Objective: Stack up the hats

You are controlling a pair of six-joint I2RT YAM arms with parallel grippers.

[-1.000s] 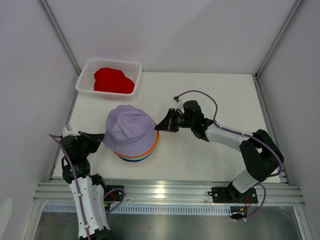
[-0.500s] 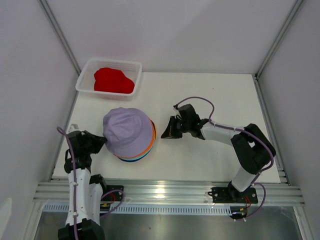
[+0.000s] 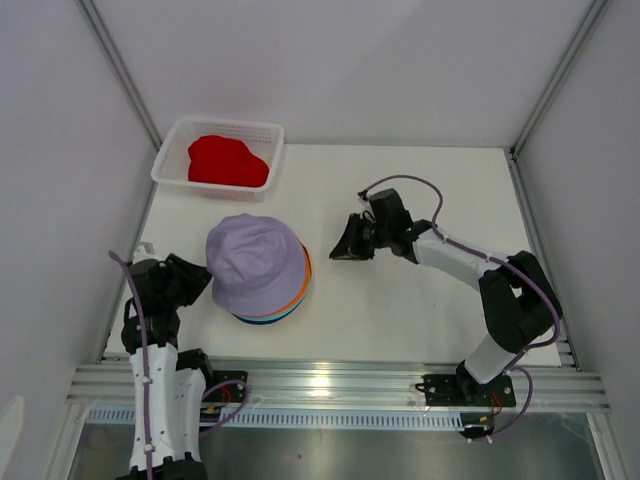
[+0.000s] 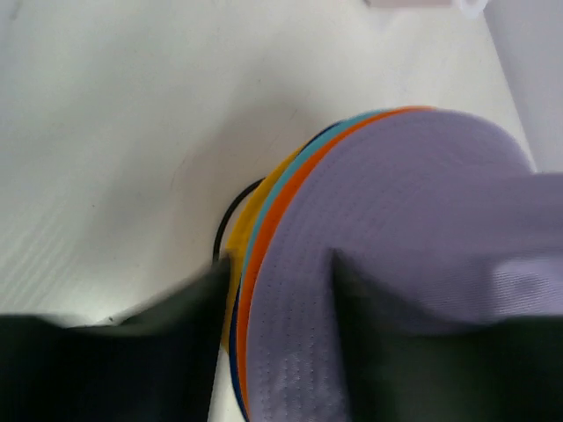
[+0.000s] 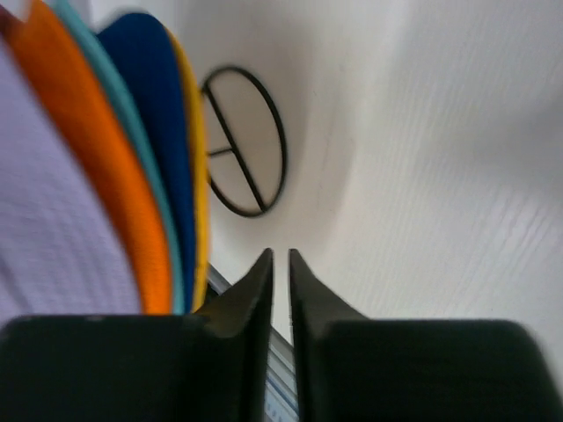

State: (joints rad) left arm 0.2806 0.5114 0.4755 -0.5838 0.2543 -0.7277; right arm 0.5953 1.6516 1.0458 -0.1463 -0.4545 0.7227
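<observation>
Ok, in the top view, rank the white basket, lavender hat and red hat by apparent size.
Largest: white basket and lavender hat, too close to rank.
Smallest: red hat, bunched inside the basket.

The white desk carries two things directly. A white mesh basket sits at its far left corner with a red hat lying inside. Left of centre, a black wire stand rests its round base on the desk. The stacked hats, lavender on top, cover the rest of it.
</observation>
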